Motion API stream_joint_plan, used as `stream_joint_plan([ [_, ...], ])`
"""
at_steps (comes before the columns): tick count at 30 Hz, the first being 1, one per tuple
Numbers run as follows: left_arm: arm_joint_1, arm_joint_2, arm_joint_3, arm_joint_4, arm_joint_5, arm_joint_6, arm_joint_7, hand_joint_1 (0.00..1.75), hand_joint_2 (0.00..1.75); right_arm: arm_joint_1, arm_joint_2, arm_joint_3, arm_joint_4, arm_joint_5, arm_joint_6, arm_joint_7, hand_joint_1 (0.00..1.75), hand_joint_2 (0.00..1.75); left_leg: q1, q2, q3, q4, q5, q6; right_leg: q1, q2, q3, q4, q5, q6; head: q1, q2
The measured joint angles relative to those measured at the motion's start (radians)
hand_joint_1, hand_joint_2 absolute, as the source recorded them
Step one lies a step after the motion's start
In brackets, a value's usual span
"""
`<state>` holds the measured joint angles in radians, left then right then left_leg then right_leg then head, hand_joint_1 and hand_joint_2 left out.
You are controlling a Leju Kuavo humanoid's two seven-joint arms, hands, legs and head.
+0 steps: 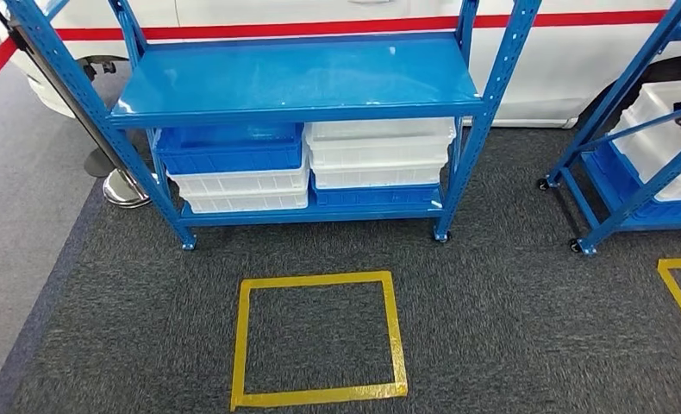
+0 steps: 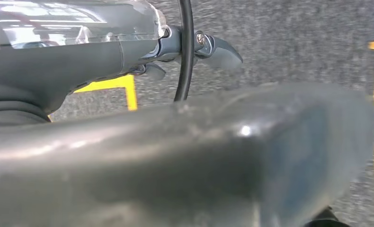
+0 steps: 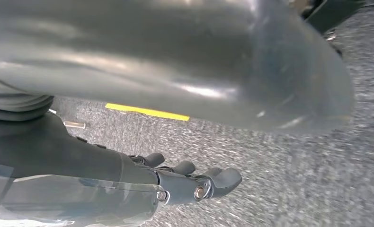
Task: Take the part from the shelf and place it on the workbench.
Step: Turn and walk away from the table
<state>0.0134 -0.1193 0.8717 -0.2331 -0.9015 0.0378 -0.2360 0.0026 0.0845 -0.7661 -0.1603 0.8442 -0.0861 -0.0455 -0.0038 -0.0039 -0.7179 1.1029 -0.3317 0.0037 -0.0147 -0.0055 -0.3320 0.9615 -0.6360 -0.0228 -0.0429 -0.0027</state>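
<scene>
You face a shelf [image 1: 296, 82] of glossy blue painted metal, its top board smooth enough to catch reflections. The bins [image 1: 378, 153] beneath look like ribbed plastic, white and blue. The carpet [image 1: 509, 310] is dark, rough and matt, marked with shiny yellow tape [image 1: 318, 279]. Your left hand [image 2: 194, 49] and right hand [image 3: 194, 182] appear smooth dark plastic or metal, though blur hinders certainty.

Blue shelf [image 1: 296, 82] straight ahead on grey carpet [image 1: 492, 328], top level bare. Lower level: blue bin [image 1: 229, 148] on 2 white bins [image 1: 242, 191] at left, white bins [image 1: 378, 151] over a blue one at right. Yellow tape square [image 1: 318, 338] on the carpet in front. Second blue rack [image 1: 630, 164] with white bins at right edge. White vehicle [image 1: 544, 60] with red stripe behind.
</scene>
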Motion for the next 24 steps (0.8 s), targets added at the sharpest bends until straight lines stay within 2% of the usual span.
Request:
stream_joint_plan([
  [1, 0.001, 0.0, 0.0, 0.0, 0.0, 0.0, 0.0, 0.0, 0.0, -0.001, 0.0, -0.001, 0.002, 0.0, 0.001, 0.0, 0.0, 0.0, -0.007, 0.002, 0.015, -0.024, -0.001, 0.011, -0.003, 0.0, 0.018, -0.013, -0.01, 0.008, 0.0, 0.0],
  [2, 0.001, 0.001, 0.001, -0.001, -0.001, 0.0, 0.001, 0.0, 0.0, -0.003, 0.0, -0.001, 0.003, 0.0, 0.003, -0.001, 0.0, 0.0, -0.014, 0.004, 0.031, -0.032, -0.023, 0.021, -0.004, 0.0, 0.035, -0.023, -0.014, 0.016, 0.0, 0.0],
  [3, -0.002, 0.0, 0.001, -0.003, -0.001, 0.0, 0.0, 0.0, 0.0, -0.009, -0.001, -0.002, 0.003, 0.0, 0.004, -0.001, 0.0, 0.0, -0.017, 0.003, 0.052, -0.047, -0.043, 0.029, -0.006, 0.001, 0.042, -0.014, -0.003, 0.024, 0.0, 0.0],
  [4, -0.005, 0.001, 0.001, -0.004, -0.001, 0.001, 0.0, 0.0, 0.0, -0.014, -0.001, -0.002, 0.003, 0.0, 0.004, -0.001, 0.0, 0.0, -0.015, 0.0, 0.076, -0.065, -0.062, 0.034, -0.009, 0.0, 0.033, 0.023, 0.02, 0.03, 0.0, 0.0],
  [5, -0.008, 0.001, 0.001, -0.006, -0.001, 0.001, 0.0, 0.0, 0.0, -0.018, 0.0, -0.002, 0.003, 0.0, 0.004, -0.001, 0.0, 0.0, -0.011, -0.002, 0.102, -0.083, -0.077, 0.038, -0.009, 0.001, 0.003, 0.089, 0.054, 0.034, 0.0, 0.0],
  [6, -0.011, 0.001, 0.001, -0.006, -0.001, 0.001, -0.001, 0.0, 0.0, -0.021, 0.002, -0.002, 0.003, 0.0, 0.004, -0.002, 0.0, 0.0, -0.007, -0.004, 0.13, -0.101, -0.089, 0.041, -0.009, 0.003, -0.051, 0.177, 0.085, 0.037, 0.0, 0.0],
  [7, -0.012, 0.001, 0.001, -0.006, -0.001, 0.001, -0.001, 0.0, 0.0, -0.023, 0.006, -0.003, 0.003, 0.0, 0.004, -0.002, 0.0, 0.0, -0.002, -0.005, 0.158, -0.116, -0.102, 0.043, -0.01, 0.005, -0.113, 0.258, 0.094, 0.04, 0.0, 0.0],
  [8, -0.013, 0.001, 0.001, -0.006, -0.001, 0.0, -0.001, 0.0, 0.0, -0.023, 0.01, -0.003, 0.002, 0.0, 0.004, -0.002, 0.0, 0.0, 0.0, -0.006, 0.187, -0.128, -0.117, 0.044, -0.01, 0.006, -0.174, 0.317, 0.077, 0.043, 0.0, 0.0],
  [9, -0.013, 0.001, 0.001, -0.006, -0.001, 0.0, -0.001, 0.0, 0.0, -0.022, 0.015, -0.004, 0.002, 0.0, 0.003, -0.003, 0.0, 0.0, 0.002, -0.009, 0.216, -0.136, -0.133, 0.044, -0.01, 0.006, -0.229, 0.349, 0.035, 0.046, 0.0, 0.0],
  [11, -0.009, 0.0, 0.001, -0.006, -0.001, 0.0, 0.0, 0.0, 0.0, -0.017, 0.018, -0.004, 0.002, 0.0, 0.001, -0.003, 0.0, 0.0, 0.007, -0.019, 0.272, -0.146, -0.171, 0.039, -0.011, 0.005, -0.309, 0.342, -0.056, 0.051, 0.0, 0.0],
  [12, -0.007, 0.0, 0.001, -0.006, -0.001, 0.0, 0.0, 0.0, 0.0, -0.012, 0.019, -0.004, 0.002, 0.0, 0.0, -0.003, 0.0, 0.0, 0.01, -0.023, 0.299, -0.148, -0.192, 0.035, -0.012, 0.005, -0.34, 0.315, -0.074, 0.054, 0.0, 0.0],
  [13, -0.004, -0.001, 0.001, -0.006, -0.001, 0.0, 0.0, 0.0, 0.0, -0.007, 0.02, -0.004, 0.002, 0.0, -0.001, -0.003, 0.0, 0.0, 0.013, -0.026, 0.326, -0.149, -0.214, 0.03, -0.013, 0.004, -0.364, 0.273, -0.049, 0.057, 0.0, 0.0],
  [14, 0.0, -0.002, 0.001, -0.006, -0.001, 0.0, 0.0, 0.0, 0.0, 0.0, 0.02, -0.005, 0.003, 0.0, -0.001, -0.003, 0.0, 0.0, 0.015, -0.027, 0.352, -0.15, -0.238, 0.025, -0.015, 0.002, -0.383, 0.217, 0.029, 0.058, 0.001, 0.0],
  [15, 0.002, -0.002, 0.001, -0.006, -0.001, 0.0, 0.0, 0.0, 0.0, 0.006, 0.021, -0.005, 0.003, 0.0, -0.002, -0.003, 0.0, 0.0, 0.015, -0.028, 0.377, -0.148, -0.263, 0.019, -0.016, -0.002, -0.396, 0.164, 0.129, 0.057, 0.0, 0.0],
  [16, 0.003, -0.002, 0.001, -0.006, -0.001, 0.0, 0.0, 0.0, 0.0, 0.008, 0.021, -0.005, 0.003, 0.0, -0.002, -0.002, 0.0, 0.0, 0.013, -0.028, 0.4, -0.15, -0.288, 0.012, -0.015, -0.005, -0.402, 0.129, 0.215, 0.053, 0.0, 0.0],
  [17, 0.002, -0.002, 0.001, -0.007, -0.001, 0.0, 0.0, 0.0, 0.0, 0.007, 0.02, -0.006, 0.003, 0.0, -0.002, -0.002, 0.0, 0.0, 0.01, -0.028, 0.427, -0.155, -0.307, 0.004, -0.013, -0.006, -0.403, 0.111, 0.269, 0.046, 0.0, 0.0],
  [18, -0.003, -0.002, 0.001, -0.007, -0.001, 0.0, 0.0, 0.0, 0.0, 0.003, 0.02, -0.006, 0.003, 0.0, -0.002, -0.001, 0.0, 0.0, 0.008, -0.027, 0.444, -0.149, -0.311, -0.003, -0.012, -0.005, -0.395, 0.112, 0.272, 0.037, 0.0, 0.0],
  [19, -0.01, -0.002, 0.001, -0.007, -0.001, 0.0, 0.0, 0.0, 0.0, -0.004, 0.02, -0.006, 0.002, 0.0, -0.002, -0.001, 0.0, 0.0, 0.008, -0.025, 0.445, -0.124, -0.298, -0.009, -0.012, -0.002, -0.38, 0.118, 0.253, 0.027, 0.0, 0.0],
  [20, -0.017, -0.002, 0.001, -0.008, -0.001, 0.001, 0.0, 0.0, 0.0, -0.007, 0.02, -0.006, 0.002, 0.0, -0.002, -0.001, 0.0, 0.0, 0.009, -0.021, 0.427, -0.069, -0.269, -0.014, -0.014, 0.0, -0.362, 0.115, 0.235, 0.018, 0.0, 0.0],
  [21, -0.024, -0.002, 0.001, -0.009, -0.001, 0.0, -0.001, 0.0, 0.0, -0.01, 0.02, -0.006, 0.002, 0.0, -0.002, -0.001, 0.0, 0.0, 0.01, -0.017, 0.381, 0.009, -0.239, -0.018, -0.015, 0.001, -0.339, 0.108, 0.218, 0.01, 0.0, 0.0],
  [22, -0.027, -0.002, 0.001, -0.009, -0.001, 0.0, -0.001, 0.0, 0.0, -0.013, 0.018, -0.006, 0.001, 0.0, -0.002, -0.002, 0.0, 0.0, 0.012, -0.013, 0.327, 0.089, -0.226, -0.022, -0.016, 0.001, -0.314, 0.1, 0.202, 0.004, 0.0, 0.0],
  [23, -0.028, -0.002, 0.001, -0.009, -0.001, 0.0, -0.001, 0.0, 0.0, -0.013, 0.015, -0.006, 0.001, 0.0, -0.002, -0.002, 0.0, 0.0, 0.012, -0.009, 0.268, 0.153, -0.237, -0.026, -0.015, 0.002, -0.286, 0.091, 0.183, 0.001, 0.0, 0.0],
  [24, -0.027, -0.003, 0.001, -0.009, -0.001, 0.0, -0.001, 0.0, 0.0, -0.013, 0.011, -0.006, 0.001, 0.0, -0.002, -0.002, 0.0, 0.0, 0.013, -0.007, 0.214, 0.191, -0.275, -0.029, -0.014, 0.003, -0.256, 0.082, 0.163, -0.001, 0.0, 0.0],
])
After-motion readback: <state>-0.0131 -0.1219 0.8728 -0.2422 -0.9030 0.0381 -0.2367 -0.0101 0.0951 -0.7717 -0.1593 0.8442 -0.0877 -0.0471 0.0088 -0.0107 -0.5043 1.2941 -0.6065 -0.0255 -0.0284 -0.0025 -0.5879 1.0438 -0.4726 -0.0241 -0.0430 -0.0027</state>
